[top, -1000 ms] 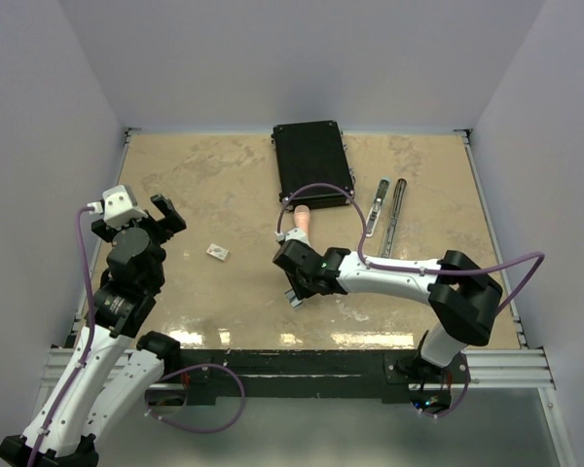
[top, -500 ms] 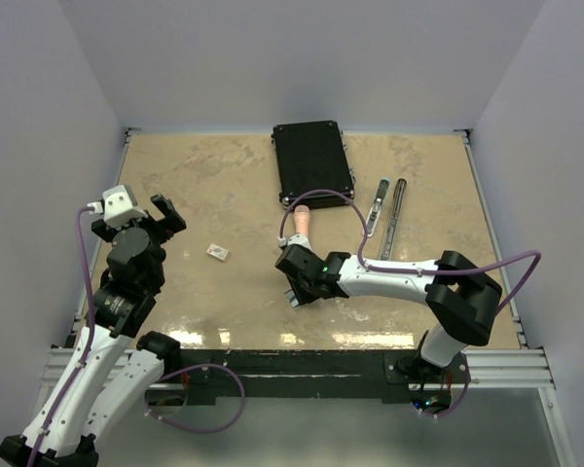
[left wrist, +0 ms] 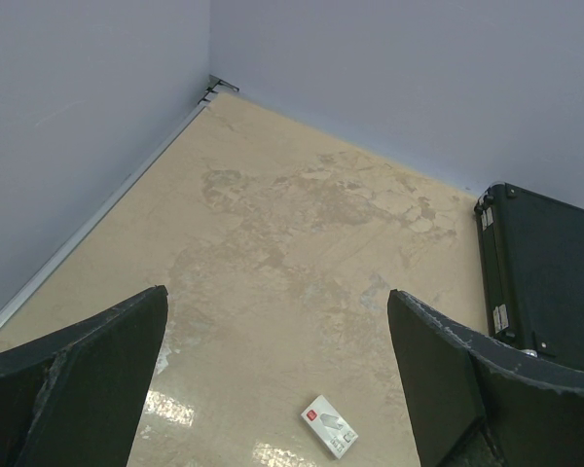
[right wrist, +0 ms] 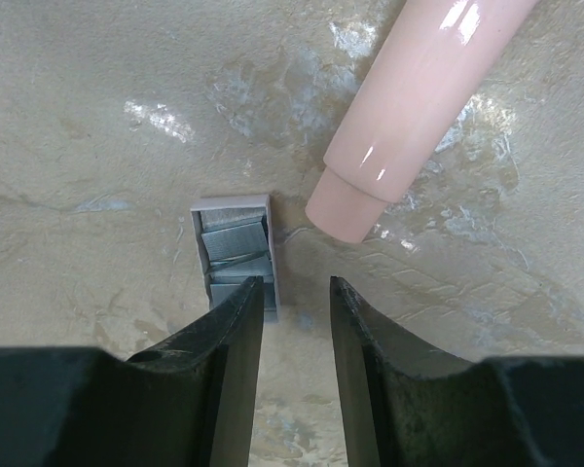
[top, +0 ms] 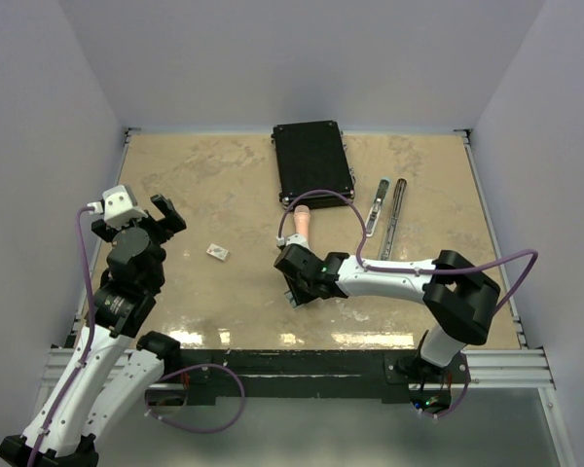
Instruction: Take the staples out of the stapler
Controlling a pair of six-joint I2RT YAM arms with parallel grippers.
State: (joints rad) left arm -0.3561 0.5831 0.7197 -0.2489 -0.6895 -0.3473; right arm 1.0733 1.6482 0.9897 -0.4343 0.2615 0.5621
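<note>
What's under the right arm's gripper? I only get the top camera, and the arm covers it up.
Observer: The right wrist camera shows a small grey open box lying on the beige table, with tiny silvery-grey staple strips inside it.
Operator: Is the right gripper grabbing it?
Observer: No. It is open and nothing sits between its fingers. The box lies to one side of the gap, partly behind one fingertip in that view.
Operator: Does the glossy pink tube touch the box?
Observer: No. Its rounded end lies beside the box, and a strip of table shows between them.
</note>
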